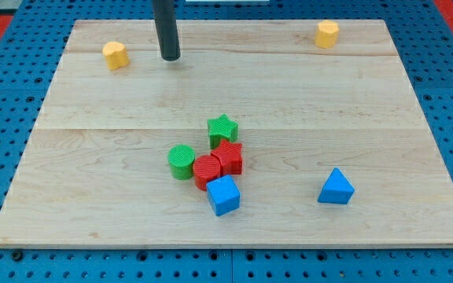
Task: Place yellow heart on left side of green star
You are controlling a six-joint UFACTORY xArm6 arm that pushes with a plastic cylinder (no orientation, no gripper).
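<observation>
The yellow heart [116,55] sits far up and left of the green star [222,129], so nearly all the push remains. Its facing and long axis are too small to read. My tip [170,56], a bare rod grasping nothing, stands just right of the heart, apart from it.

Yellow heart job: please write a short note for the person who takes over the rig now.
My tip is on the board near the view's top, just to the view's right of the yellow heart block, apart from it.
The green star block sits mid-board, at the top of a cluster with red, green and blue blocks.
Done: nothing final; the heart is far from the star.
Left: push the heart down and across to the star's left side.
</observation>
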